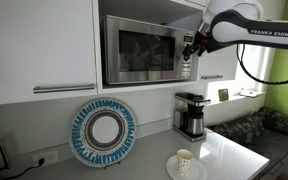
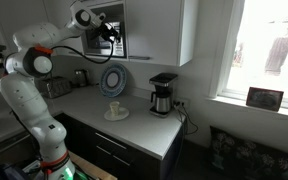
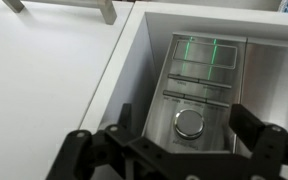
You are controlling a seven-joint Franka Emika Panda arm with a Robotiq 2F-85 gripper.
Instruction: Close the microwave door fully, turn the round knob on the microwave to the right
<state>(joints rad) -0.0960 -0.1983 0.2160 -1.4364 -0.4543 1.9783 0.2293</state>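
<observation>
The steel microwave (image 1: 142, 50) sits in a white cabinet niche, and its door looks closed in both exterior views (image 2: 121, 38). In the wrist view its control panel (image 3: 199, 75) shows the door-release button with green reflections on it and the round silver knob (image 3: 190, 122) below it. My gripper (image 3: 187, 132) is open, with one black finger on each side of the knob and a gap between each finger and the knob. In an exterior view my gripper (image 1: 191, 48) is at the microwave's right-hand panel and hides the knob. It is also at the panel in the exterior view from the side (image 2: 110, 30).
White cabinet doors flank the niche, with a bar handle (image 1: 64, 88) below the left one. On the counter stand a coffee maker (image 1: 191, 114), a blue-rimmed plate (image 1: 103, 131) leaning on the wall and a cup on a saucer (image 1: 185, 162). A window is at the right.
</observation>
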